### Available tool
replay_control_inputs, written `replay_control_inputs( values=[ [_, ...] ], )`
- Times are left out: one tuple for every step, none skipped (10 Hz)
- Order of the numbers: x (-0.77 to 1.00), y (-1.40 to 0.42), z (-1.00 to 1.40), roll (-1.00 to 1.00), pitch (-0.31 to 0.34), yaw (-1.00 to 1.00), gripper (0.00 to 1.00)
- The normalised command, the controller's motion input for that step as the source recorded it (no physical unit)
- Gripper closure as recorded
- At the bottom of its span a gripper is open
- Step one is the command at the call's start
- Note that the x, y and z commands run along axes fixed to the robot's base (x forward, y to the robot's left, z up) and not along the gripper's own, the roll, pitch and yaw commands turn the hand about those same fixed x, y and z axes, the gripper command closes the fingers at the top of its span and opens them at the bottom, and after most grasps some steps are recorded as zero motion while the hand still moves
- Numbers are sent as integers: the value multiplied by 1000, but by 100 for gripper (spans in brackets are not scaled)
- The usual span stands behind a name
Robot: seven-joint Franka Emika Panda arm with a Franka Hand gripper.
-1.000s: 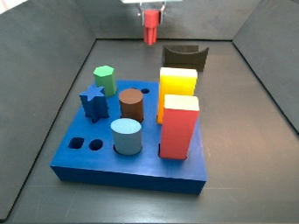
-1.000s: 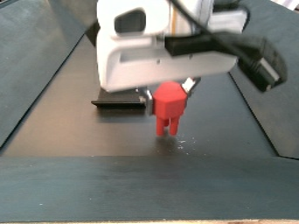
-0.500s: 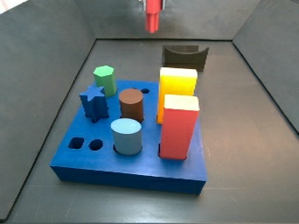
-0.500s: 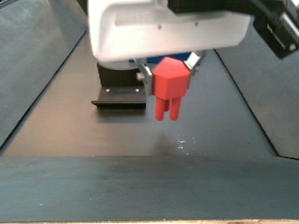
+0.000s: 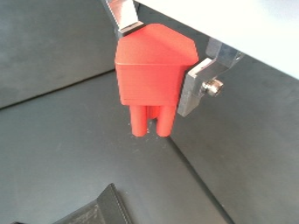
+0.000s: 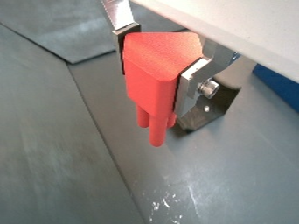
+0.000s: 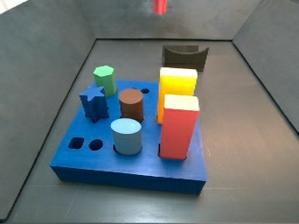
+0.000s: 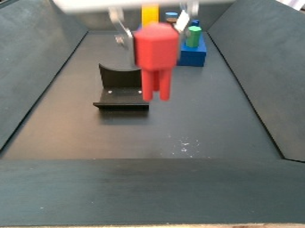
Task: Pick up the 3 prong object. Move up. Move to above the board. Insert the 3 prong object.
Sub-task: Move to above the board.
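you have the 3 prong object (image 5: 152,74) clamped by its blocky head between the silver fingers (image 5: 197,87) of the gripper (image 6: 158,63), prongs pointing down and well clear of the dark floor (image 8: 179,125). in a side view only its lower tip (image 7: 159,7) shows at the top edge, high above the far end of the bin, so judge the lift as about done and the carry to above the board (image 7: 135,166) as the step in hand.

do it level: hold the height until you are over the board, since the tall red-orange block (image 7: 177,127), the yellow block (image 7: 177,83) and the brown cylinder (image 7: 131,106) stand up from it and the prongs hang low. keep the piece upright so the prongs stay vertical for the insert. the fixture (image 8: 121,89) sits on the floor on the way; at this height it should pass under.

what you cannot settle from here: the gripper body is cut off in both side views. all 3 prongs show in both wrist views; the third is partly hidden behind the others. which hole takes the prongs is unclear; 2 small dark holes (image 7: 86,143) show near the board's front left corner, but their shape is too small to read.
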Motion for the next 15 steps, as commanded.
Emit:
replay_control_inputs(
  values=[
    [189, -9, 1000, 93, 123, 38, 100],
    [177, -9, 1000, 94, 125, 40, 100],
    [153, -14, 1000, 95, 130, 42, 100],
    [124, -16, 902, 96, 126, 42, 100],
    [74, -11, 687, 87, 127, 39, 100],
    [51, -11, 526, 79, 122, 39, 100],
    [32, -13, 314, 77, 118, 41, 100],
    [31, -12, 205, 77, 117, 41, 100],
    [-190, -1000, 93, 14, 159, -1000, 100],
    [-191, -1000, 95, 20, 149, -1000, 100],
    [-202, -1000, 97, 19, 59, -842, 100],
    [-206, -1000, 94, -32, 25, -593, 100],
    [-203, -1000, 94, -24, 20, -313, 100],
    [-203, -1000, 93, -24, 21, -224, 100],
    [-206, -1000, 96, -22, 16, -78, 100]
  ],
)
